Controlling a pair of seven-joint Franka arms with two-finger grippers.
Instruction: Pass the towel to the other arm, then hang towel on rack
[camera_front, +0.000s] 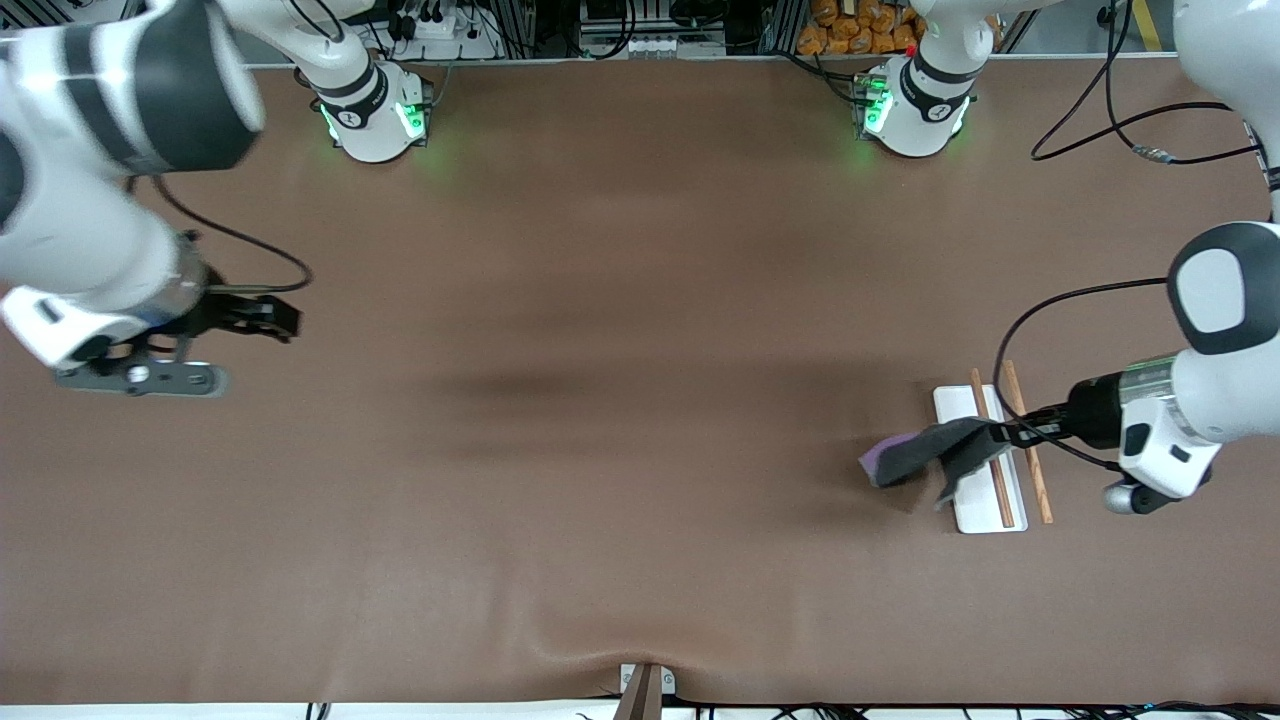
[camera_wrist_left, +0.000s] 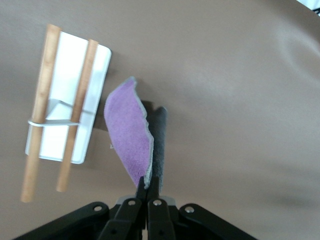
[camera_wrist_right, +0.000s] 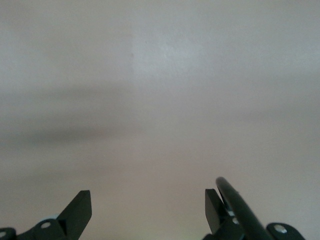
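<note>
Soft, floppy little towel (camera_front: 925, 452), clearly light, drooping from one pinched edge with the purple face and the grey face folding apart. Probably best held right at that edge or a corner, so the rest can drape freely over a rod; no stiffness to push with, and likely to slide off smooth wood if laid unevenly.

Left gripper (camera_front: 1003, 433) clamped tight on the towel's edge, fingers (camera_wrist_left: 141, 187) practically together, hovering over the rack (camera_front: 985, 505). Towel hanging out ahead of the fingertips, over the rack's edge and the table next to it, rods just beside the grip.

Right gripper (camera_front: 285, 318) spread wide, nothing in it, moving over bare table at its own end, well apart.
</note>
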